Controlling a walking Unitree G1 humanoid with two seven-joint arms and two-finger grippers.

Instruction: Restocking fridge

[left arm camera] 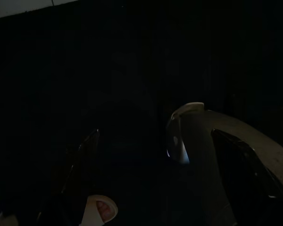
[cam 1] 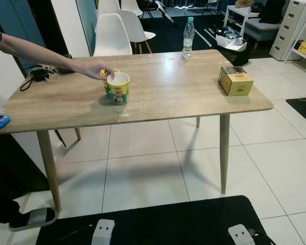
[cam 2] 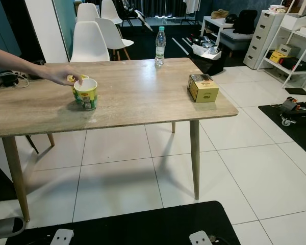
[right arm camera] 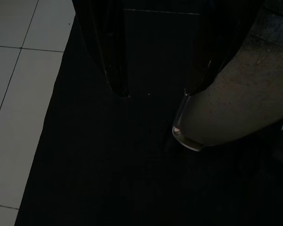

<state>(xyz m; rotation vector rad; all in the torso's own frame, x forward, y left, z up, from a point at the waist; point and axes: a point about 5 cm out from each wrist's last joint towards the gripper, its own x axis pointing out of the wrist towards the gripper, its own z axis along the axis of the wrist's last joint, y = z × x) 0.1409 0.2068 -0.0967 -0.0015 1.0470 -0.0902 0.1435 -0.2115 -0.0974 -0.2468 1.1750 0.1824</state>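
My right gripper point(right arm camera: 153, 80): two long black fingers point(right arm camera: 111, 52), parted, hanging over a dark black floor mat point(right arm camera: 108, 165). White floor tiles point(right arm camera: 19, 70) alongside. Grey rounded robot foot point(right arm camera: 236, 108) adjacent.

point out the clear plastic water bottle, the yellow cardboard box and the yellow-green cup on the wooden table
clear plastic water bottle point(cam 1: 188, 39), left eye view, on the middle of its body
yellow cardboard box point(cam 1: 235, 80), left eye view, on its top face
yellow-green cup point(cam 2: 86, 93), right eye view, on its printed side wall

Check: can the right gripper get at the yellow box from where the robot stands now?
Probably not yet. The yellow box sits unobstructed near the table's right end, but open floor separates it from the robot, and the right gripper hangs low.
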